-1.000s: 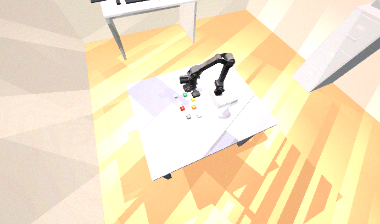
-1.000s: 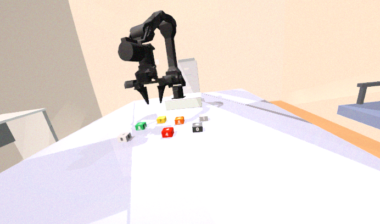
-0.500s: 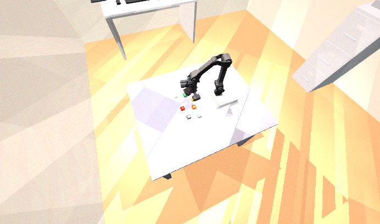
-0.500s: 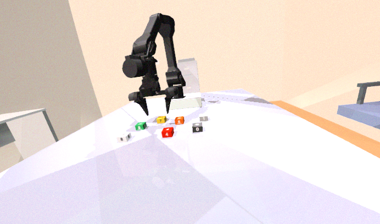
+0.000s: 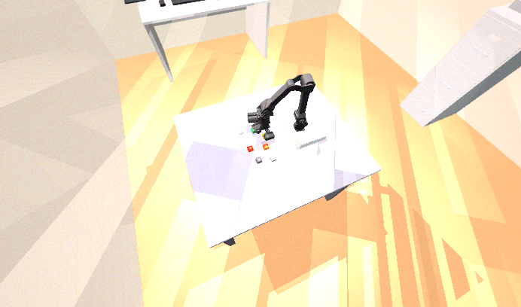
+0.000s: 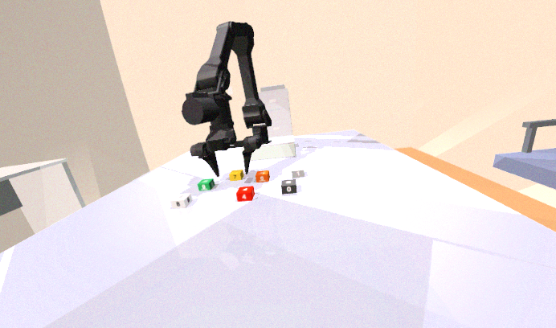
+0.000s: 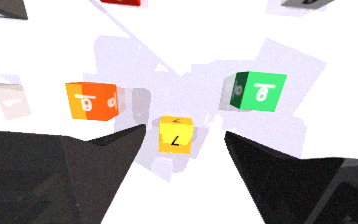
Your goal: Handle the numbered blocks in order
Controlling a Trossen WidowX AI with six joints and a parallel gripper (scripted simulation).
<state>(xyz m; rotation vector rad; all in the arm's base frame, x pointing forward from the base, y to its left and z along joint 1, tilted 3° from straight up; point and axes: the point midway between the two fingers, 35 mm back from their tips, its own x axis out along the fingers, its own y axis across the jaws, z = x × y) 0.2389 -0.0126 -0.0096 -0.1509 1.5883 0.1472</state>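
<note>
My gripper (image 6: pixel 232 174) (image 7: pixel 185 131) is open and empty, low over the table, its fingertips on either side of the yellow block (image 6: pixel 236 175) (image 7: pixel 175 138), which shows 7. An orange block (image 5: pixel 265 146) (image 6: pixel 262 176) (image 7: pixel 92 101) appears to show an underlined 6. A green block (image 5: pixel 252 130) (image 6: pixel 206 185) (image 7: pixel 263 92) appears to show an underlined 9. A red block (image 5: pixel 250 148) (image 6: pixel 245 194) shows 4. A dark grey block (image 5: pixel 258 159) (image 6: pixel 288 186) shows 0. A pale grey block (image 6: pixel 298 174) (image 7: pixel 12 101) shows 1. A white block (image 6: pixel 181 201) shows 8.
The orange block stands beyond one finger and the green block beyond the other. The arm's white base box (image 5: pixel 312 138) (image 6: pixel 274 151) is behind the blocks. The white table (image 5: pixel 289 186) (image 6: pixel 353 183) carries all the blocks; a desk and a drawer cabinet stand away from it.
</note>
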